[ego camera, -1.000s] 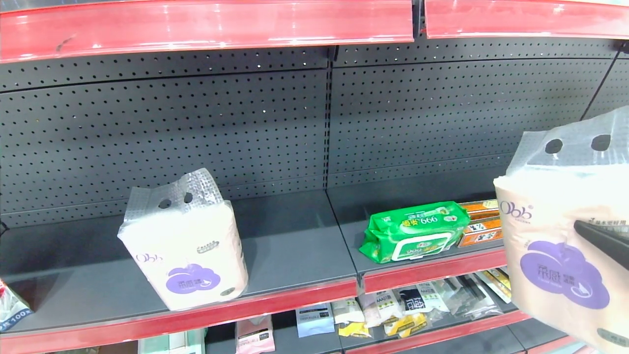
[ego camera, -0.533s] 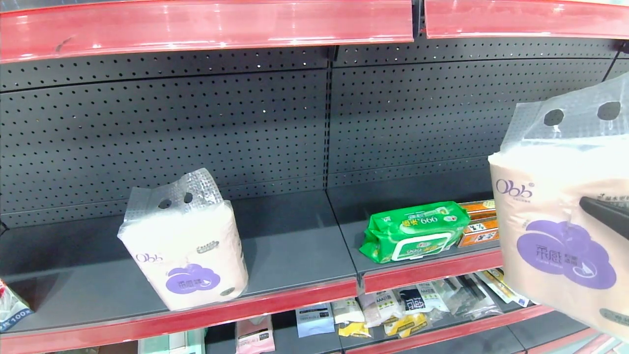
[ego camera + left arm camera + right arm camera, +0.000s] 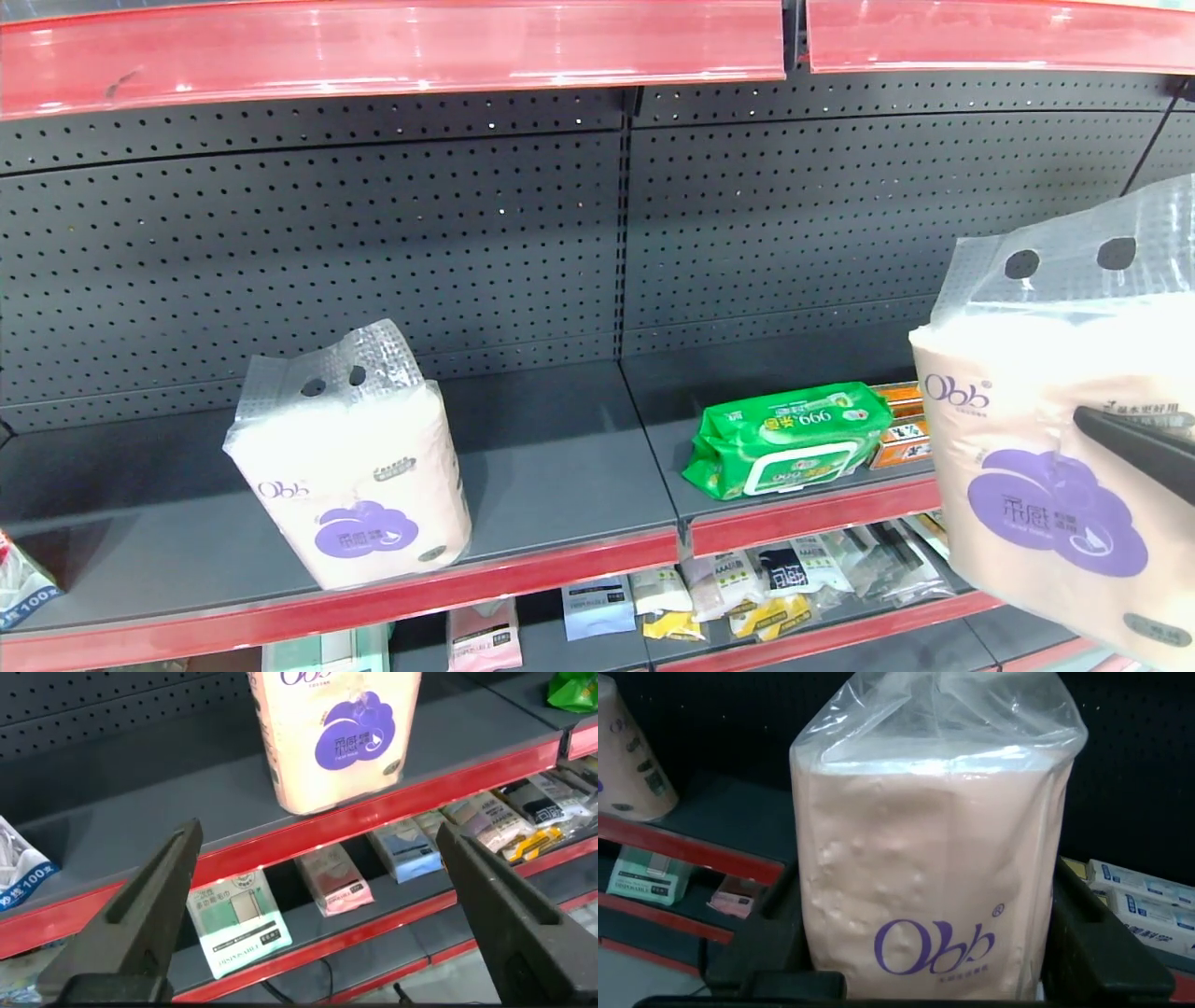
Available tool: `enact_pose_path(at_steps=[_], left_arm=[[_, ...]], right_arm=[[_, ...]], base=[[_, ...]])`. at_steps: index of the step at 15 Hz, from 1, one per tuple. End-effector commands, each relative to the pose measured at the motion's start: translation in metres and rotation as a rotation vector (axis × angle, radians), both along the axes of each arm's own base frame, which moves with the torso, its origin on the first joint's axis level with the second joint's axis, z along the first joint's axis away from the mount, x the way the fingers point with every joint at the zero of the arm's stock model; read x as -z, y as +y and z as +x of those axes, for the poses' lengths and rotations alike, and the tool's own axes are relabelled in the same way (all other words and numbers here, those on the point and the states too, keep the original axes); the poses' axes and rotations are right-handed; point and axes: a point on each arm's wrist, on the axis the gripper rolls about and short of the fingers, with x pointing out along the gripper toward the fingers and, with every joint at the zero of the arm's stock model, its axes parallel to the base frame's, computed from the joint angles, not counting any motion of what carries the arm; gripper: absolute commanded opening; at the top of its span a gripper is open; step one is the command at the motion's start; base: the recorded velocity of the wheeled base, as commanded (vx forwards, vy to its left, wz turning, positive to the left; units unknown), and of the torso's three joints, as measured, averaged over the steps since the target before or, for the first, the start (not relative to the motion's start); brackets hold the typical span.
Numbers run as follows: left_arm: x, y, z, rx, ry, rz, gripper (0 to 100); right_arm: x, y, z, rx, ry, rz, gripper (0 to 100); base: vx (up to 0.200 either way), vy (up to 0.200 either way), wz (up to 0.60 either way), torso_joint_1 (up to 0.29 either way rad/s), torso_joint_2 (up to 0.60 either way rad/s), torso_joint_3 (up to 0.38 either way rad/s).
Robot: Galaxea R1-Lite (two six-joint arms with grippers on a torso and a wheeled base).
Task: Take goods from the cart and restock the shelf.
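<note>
Currently, shelf [image 3: 560, 439]: partly stocked; wide bare deck is left between the standing tissue pack [image 3: 350, 485] and the wipes [image 3: 789, 448], bounded by a red front lip and the upper shelf.
Held tissue pack [image 3: 1046, 439]: carried upright at the right end, outside the lip, not yet placed.
Standing tissue pack: already set near the lip.
Wipes: laid flat, right bay.
Right pincer [image 3: 929, 961]: clamped on the held tissue pack's sides.
Left pincer [image 3: 318, 833]: spread, nothing gripped, faced toward the shelf front.

The left tool [image 3: 318, 829] stands spread wide, facing a shelved tissue pack [image 3: 332, 737].
</note>
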Motion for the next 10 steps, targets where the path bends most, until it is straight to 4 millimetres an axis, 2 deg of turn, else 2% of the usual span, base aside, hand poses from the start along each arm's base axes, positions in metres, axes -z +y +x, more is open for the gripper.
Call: enact_pose_path(at_steps=[1,5,10], left_arm=[[-0.0002,0.0001,0.0004,0.000,0.005,-0.001,100],[-0.0002,0.0001,0.0007,0.000,0.008,-0.002,100],[-0.0004,0.0002,0.0014,0.000,0.016,-0.003,100]], right_arm=[[0.0017,0.0001,0.0029,0.001,0.014,-0.001,0],[0.0028,0.0001,0.0032,0.001,0.019,-0.001,0],[0.0043,0.0003,0.0063,0.001,0.032,-0.002,0]], base=[[0.000,0.000,0.00,0.000,0.00,0.000],[0.000,0.000,0.00,0.000,0.00,0.000],[0.000,0.000,0.60,0.003,0.00,0.001]])
